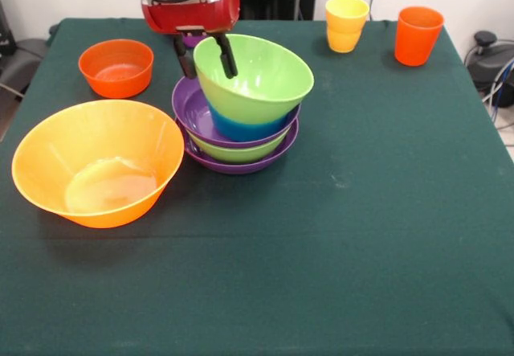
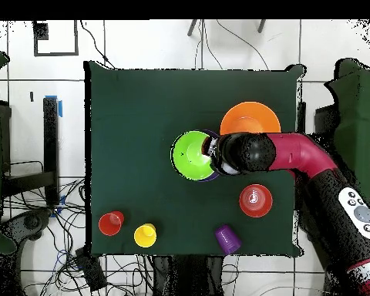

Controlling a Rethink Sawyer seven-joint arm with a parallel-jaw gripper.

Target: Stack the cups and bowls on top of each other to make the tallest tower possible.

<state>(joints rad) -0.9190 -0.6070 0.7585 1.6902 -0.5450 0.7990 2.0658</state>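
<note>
The tower [image 1: 238,160] stands mid-table: a purple bowl, a green one, a second purple bowl [image 1: 189,108], a small blue bowl [image 1: 241,128], and a green bowl [image 1: 261,83] on top, tilted. My gripper [image 1: 211,71] is open at the top green bowl's left rim, one finger inside and one outside. From above, the gripper [image 2: 214,155] is at the green bowl's [image 2: 190,156] edge. The purple cup [image 2: 227,238] shows fully only in the overhead view. Stacked yellow-orange cups [image 1: 346,23] and an orange-red cup [image 1: 418,35] stand at the far right.
The very large yellow-orange bowl [image 1: 96,163] sits just left of the tower, almost touching it. The small red-orange bowl [image 1: 116,67] is at the far left. The arm [image 2: 296,154] reaches over the table between these two bowls.
</note>
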